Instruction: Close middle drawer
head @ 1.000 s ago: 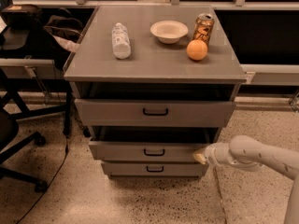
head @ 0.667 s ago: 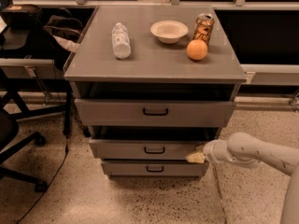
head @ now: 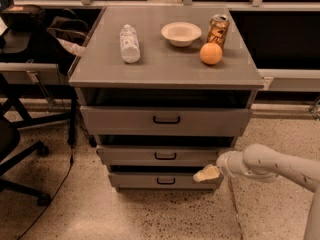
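The grey metal cabinet [head: 165,69] has three drawers, all pulled out a little. The middle drawer [head: 160,155] has a flat grey front and a small dark loop handle [head: 165,156]. It sticks out slightly, with a dark gap above it. My gripper [head: 206,174] comes in from the right on a white arm [head: 270,164]. Its pale tip sits just below the right end of the middle drawer's front, in front of the lowest drawer [head: 162,180].
On the cabinet top lie a plastic bottle [head: 129,43], a white bowl [head: 181,33], a can [head: 218,30] and an orange [head: 211,53]. The top drawer [head: 166,120] juts out furthest. An office chair [head: 20,149] and a desk stand at left. The floor is speckled.
The gripper has moved left along the drawer fronts and a little lower. The middle drawer has moved in a little.
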{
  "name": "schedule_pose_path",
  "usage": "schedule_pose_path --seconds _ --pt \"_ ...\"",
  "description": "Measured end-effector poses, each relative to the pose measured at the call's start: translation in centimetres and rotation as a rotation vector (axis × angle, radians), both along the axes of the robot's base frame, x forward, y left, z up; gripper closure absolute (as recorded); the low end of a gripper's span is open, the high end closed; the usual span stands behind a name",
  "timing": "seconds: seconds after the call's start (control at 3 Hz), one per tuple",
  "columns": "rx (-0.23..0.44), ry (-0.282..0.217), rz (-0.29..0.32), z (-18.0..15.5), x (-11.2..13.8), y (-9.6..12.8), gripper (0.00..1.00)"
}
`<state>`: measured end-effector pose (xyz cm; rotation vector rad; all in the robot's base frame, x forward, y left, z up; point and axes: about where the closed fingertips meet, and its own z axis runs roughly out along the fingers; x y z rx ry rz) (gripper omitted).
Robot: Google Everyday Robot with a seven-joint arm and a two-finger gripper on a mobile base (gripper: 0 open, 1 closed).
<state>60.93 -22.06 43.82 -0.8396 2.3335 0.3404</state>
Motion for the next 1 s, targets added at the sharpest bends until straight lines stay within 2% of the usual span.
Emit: schedule_pose_path --seconds 0.33,0.67,1.0 --pt "0.028 0.009 -0.056 -0.7 -3.2 -1.4 0.0" --pt "0.037 0.01 -0.094 -0.9 -5.0 -2.2 0.0" --pt "0.037 0.011 -0.095 -0.9 -5.1 -2.3 0.0"
